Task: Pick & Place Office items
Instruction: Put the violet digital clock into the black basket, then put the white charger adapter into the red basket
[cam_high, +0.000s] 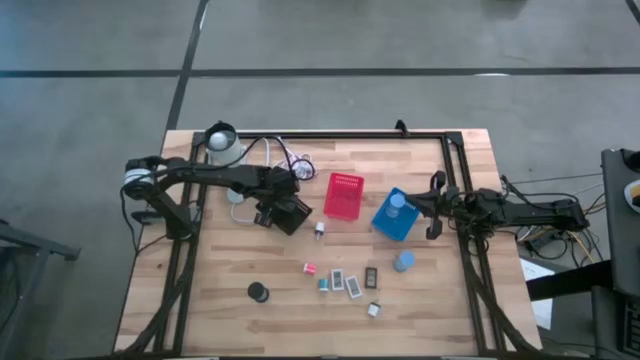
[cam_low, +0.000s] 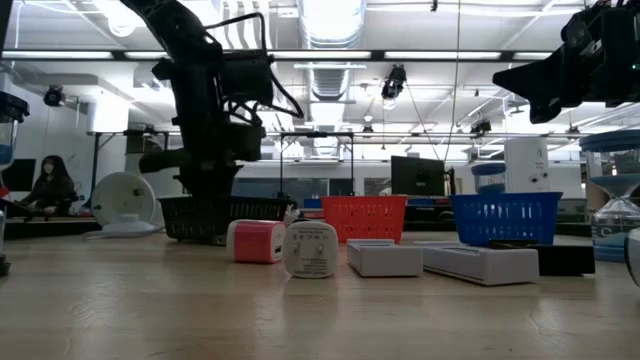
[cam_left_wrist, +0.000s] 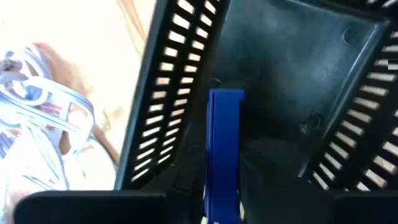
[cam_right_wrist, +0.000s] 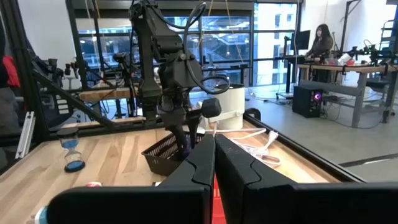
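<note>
My left gripper (cam_high: 283, 210) reaches down into the black mesh bin (cam_high: 299, 219) at the table's far left and is shut on a flat blue piece (cam_left_wrist: 224, 143). Loose office items lie on the table's near middle: a pink block (cam_high: 310, 268), a teal block (cam_high: 323, 284), white blocks (cam_high: 354, 286), a black block (cam_high: 371, 276), a black disc (cam_high: 258, 291) and a pale-blue round piece (cam_high: 404, 262). My right gripper (cam_right_wrist: 214, 163) waits shut at the table's right edge, pointing level toward the left, and touches nothing. My left gripper has the blue piece's near end (cam_left_wrist: 222, 186) pinched between its two fingers, one on each flat face. The fingers come steeply from above, along the piece. The piece stands on edge inside the black bin; whether its far end (cam_left_wrist: 225, 93) touches the bin floor I cannot tell.
A red mesh bin (cam_high: 343, 196) and a blue mesh bin (cam_high: 388, 221) stand right of the black one. A white lamp (cam_high: 222, 143) with a coiled cable (cam_high: 290, 160) is at the far left. A dark frame rail (cam_high: 340, 134) runs along the far edge.
</note>
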